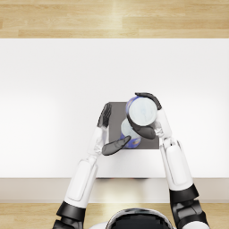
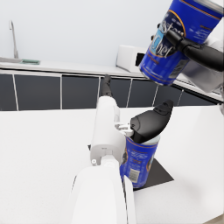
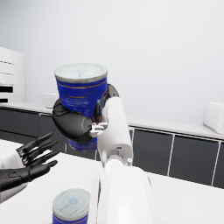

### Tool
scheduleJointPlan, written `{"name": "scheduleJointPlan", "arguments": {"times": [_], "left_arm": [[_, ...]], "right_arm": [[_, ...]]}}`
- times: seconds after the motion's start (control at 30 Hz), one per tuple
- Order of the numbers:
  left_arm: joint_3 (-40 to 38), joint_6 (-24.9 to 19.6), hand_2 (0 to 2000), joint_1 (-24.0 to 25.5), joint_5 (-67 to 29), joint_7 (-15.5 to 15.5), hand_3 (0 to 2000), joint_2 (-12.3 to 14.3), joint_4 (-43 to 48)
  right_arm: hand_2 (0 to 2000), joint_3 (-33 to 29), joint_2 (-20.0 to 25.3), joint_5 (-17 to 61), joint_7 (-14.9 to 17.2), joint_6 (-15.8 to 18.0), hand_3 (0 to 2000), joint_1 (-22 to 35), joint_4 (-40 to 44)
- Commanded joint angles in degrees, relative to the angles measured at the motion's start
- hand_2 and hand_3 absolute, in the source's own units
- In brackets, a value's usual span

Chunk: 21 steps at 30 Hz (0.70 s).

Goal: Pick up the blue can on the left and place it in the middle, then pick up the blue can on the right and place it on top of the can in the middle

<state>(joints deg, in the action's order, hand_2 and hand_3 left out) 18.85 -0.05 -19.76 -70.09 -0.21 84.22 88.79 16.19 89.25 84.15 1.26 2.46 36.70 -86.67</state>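
The right hand (image 1: 150, 117) grips the second blue can (image 1: 141, 111), holding it in the air, tilted, just toward 1 o'clock of the first blue can (image 1: 129, 134), which stands upright on the dark mat (image 1: 117, 112) at the table's (image 1: 44, 89) middle. The left hand (image 1: 109, 132) is open, fingers spread, thumb beside the standing can. Step 2 appears underway: next, level the held can, centre it over the lower lid, then lower gently.

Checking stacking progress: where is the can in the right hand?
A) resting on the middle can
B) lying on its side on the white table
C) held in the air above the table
C: the right hand holds the raised can well clear of the middle can.
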Motion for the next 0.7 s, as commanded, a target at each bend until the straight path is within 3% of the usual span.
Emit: {"name": "scheduleJointPlan", "arguments": {"times": [0.03, 0.07, 0.1, 0.2, 0.3, 0.7], "left_arm": [[-4.79, 0.02, 0, 0.96, 0.00, 0.06, 0, -0.41, 9.58], [-6.16, 0.03, 0, 0.83, 0.00, 0.10, 0, -0.22, 10.62], [-7.74, 0.03, 0, 0.60, 0.00, 0.13, 0, -0.01, 11.27], [-11.67, 0.05, 0, 0.14, 0.00, 0.18, 0, 0.31, 12.02], [-14.79, 0.05, 0, -0.25, 0.01, 0.20, 0, 0.50, 12.61], [-17.83, 0.06, 0, -0.37, 0.02, 0.21, 0, 0.99, 12.35]], "right_arm": [[2000, 0.45, 0.69, 0.00, 2.47, -5.87, 1520, 1.57, 0.43], [2000, 17.74, -13.83, 0.01, 4.18, -10.26, 1520, 8.45, 0.36], [2000, 5.41, -3.00, -0.04, 5.51, -13.12, 1520, 2.88, 0.15], [2000, 6.92, -3.03, 0.01, 7.44, -17.86, 1520, 2.64, 0.84], [2000, 8.19, -3.27, 0.01, 8.16, -19.77, 1520, 1.37, 1.43], [2000, 11.35, -3.23, 0.01, 8.72, -20.80, 1520, -1.93, 3.89]]}}
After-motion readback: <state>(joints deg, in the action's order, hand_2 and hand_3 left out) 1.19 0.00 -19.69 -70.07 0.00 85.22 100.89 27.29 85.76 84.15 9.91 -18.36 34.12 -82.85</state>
